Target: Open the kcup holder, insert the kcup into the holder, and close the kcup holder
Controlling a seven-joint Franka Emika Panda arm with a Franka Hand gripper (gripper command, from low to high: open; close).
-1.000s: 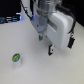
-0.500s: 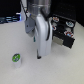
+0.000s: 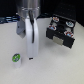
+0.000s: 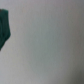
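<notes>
Small white plastic kcup with round green top [image 3: 16, 59] sits near front edge of pale surface [image 3: 55, 65] at exterior view's left – untouched. White tool [image 3: 32, 56] hangs just beside it, empty; jaws apart or together – cannot tell. Black boxy kcup holder [image 3: 62, 31] farther back at right, its top holding white-labelled pods. Judged step: fetching kcup; next needs lowering over it. Wrist view: only blurred surface, dark patch.

Both pictures are soft and low in detail under even, moderately bright light, with the white arm [image 3: 31, 35] glaring nearly featureless, faint shadow beneath the kcup holder [image 3: 61, 31], and the wrist view wholly blurred.
</notes>
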